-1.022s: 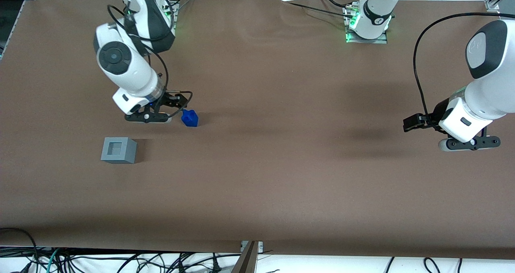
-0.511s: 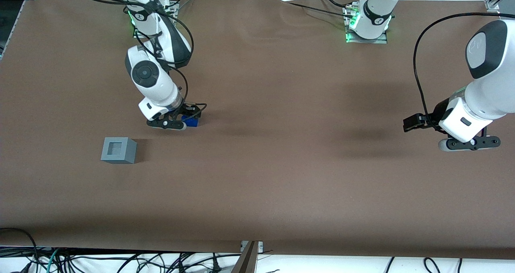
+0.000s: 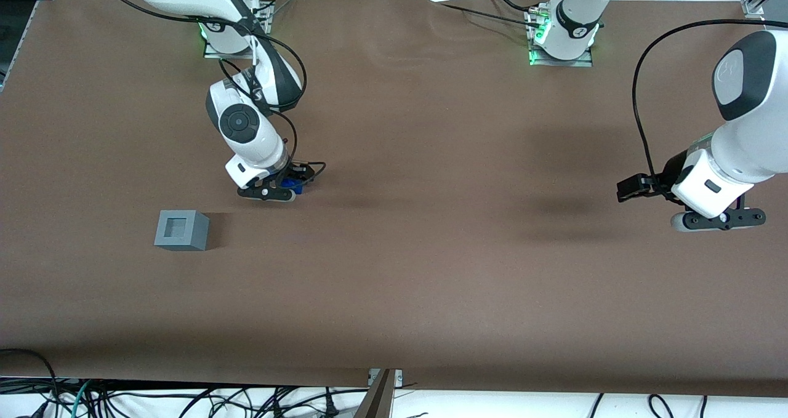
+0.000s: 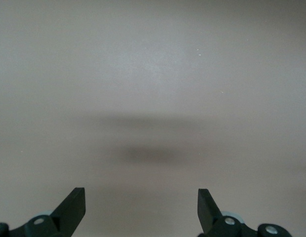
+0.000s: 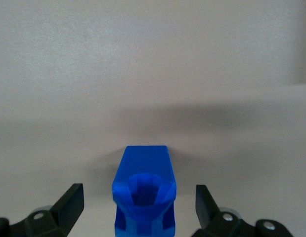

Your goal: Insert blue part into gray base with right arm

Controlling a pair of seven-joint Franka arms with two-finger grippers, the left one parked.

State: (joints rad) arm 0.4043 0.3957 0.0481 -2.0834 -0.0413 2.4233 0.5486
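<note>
Gripper (image 5: 139, 205) over blue part (image 5: 144, 192), part between spread jaws; gray base (image 3: 180, 229) nearer front camera, apart.

We count one blue part (image 3: 297, 187) under the gripper (image 3: 280, 187), whose fingers stand apart around it; one gray base (image 3: 180, 230) nearer the front camera than that part; one brown table (image 3: 431, 270).

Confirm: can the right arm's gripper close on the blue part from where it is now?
Probably yes. The gripper is open, with the blue part sitting between its fingers and a gap showing on each side. Nothing else lies near; the gray base stands apart, nearer the front camera.
</note>
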